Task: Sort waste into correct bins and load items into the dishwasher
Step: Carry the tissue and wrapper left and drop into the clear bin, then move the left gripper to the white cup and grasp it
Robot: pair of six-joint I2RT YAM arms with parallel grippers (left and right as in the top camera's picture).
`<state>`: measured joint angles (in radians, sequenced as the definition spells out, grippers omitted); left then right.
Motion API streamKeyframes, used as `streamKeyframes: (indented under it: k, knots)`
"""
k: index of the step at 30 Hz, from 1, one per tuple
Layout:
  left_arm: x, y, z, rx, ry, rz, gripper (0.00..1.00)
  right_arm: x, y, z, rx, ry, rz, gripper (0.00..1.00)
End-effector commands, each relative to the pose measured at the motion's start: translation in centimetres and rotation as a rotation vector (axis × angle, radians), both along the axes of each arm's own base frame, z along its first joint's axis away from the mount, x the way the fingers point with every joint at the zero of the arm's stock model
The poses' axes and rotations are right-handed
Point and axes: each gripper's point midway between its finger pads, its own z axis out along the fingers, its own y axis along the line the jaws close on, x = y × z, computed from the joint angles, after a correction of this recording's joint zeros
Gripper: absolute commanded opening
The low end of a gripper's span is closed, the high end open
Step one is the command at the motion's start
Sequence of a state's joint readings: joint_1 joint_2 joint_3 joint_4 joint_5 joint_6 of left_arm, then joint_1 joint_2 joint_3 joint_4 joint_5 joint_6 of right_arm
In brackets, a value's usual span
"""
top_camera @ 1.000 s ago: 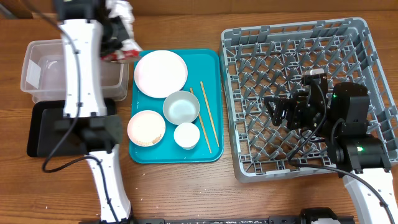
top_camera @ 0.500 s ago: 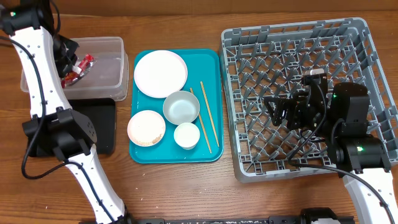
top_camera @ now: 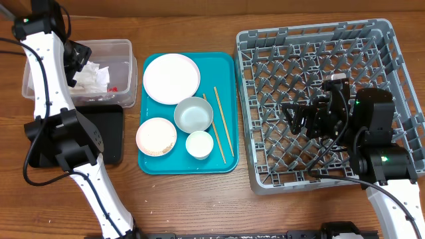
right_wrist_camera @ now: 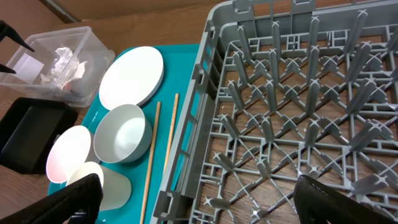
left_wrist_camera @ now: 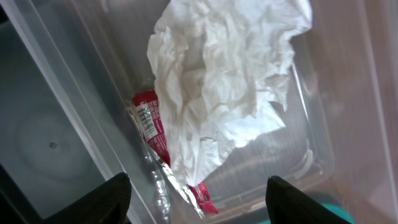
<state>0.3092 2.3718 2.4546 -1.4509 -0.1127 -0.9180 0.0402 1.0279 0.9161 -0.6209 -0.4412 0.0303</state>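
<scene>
Dishwasher rack [top_camera: 312, 40], grey lattice plastic, sits at the counter's right, unloaded; my right hand [right_wrist_camera: 199, 186] hangs over it wide open, empty. Left hand [left_wrist_camera: 199, 186] is spread, empty, above the clear plastic tub [top_camera: 123, 66] holding the crumpled white napkin [left_wrist_camera: 224, 81]. Round pale plate [top_camera: 171, 78] on the teal tray [top_camera: 226, 66]: stiff, slick, breakable, I'd judge; pinch the rim. Thin wooden chopsticks [top_camera: 224, 123]: light, roll-prone; grip mid-length.

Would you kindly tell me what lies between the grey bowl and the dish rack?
A pair of wooden chopsticks lies on the teal tray between the grey bowl and the dish rack, as the overhead view shows.
</scene>
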Motion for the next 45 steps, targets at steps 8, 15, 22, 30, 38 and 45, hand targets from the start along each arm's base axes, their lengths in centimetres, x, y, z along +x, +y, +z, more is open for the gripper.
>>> streamKeyframes:
  k: [8,15,22,30,38,45]
  knots:
    - [-0.7,-3.1,11.9,0.064,-0.188,-0.459,0.75,0.3,0.3,1.3,0.011,-0.03,0.01,1.0]
    - [-3.3,-8.3,16.6,0.035,-0.274,-0.783,0.66,-0.1,1.0,1.5,0.038,-0.028,0.045,1.0]
    - [-9.0,-13.2,18.7,-0.025,-0.282,-0.936,0.67,-0.2,1.2,1.6,0.062,-0.017,0.045,1.0]
    - [-17.4,-18.6,15.1,-0.115,-0.151,-1.131,0.73,-0.1,1.2,1.8,0.062,-0.026,0.045,1.0]
    - [-19.5,-26.5,5.9,-0.256,-0.008,-1.422,0.77,-0.1,1.2,1.7,0.062,-0.024,0.045,1.0]
    - [-21.6,-31.3,-1.1,-0.319,0.098,-1.525,0.77,-0.1,1.2,1.7,0.062,-0.024,0.045,1.0]
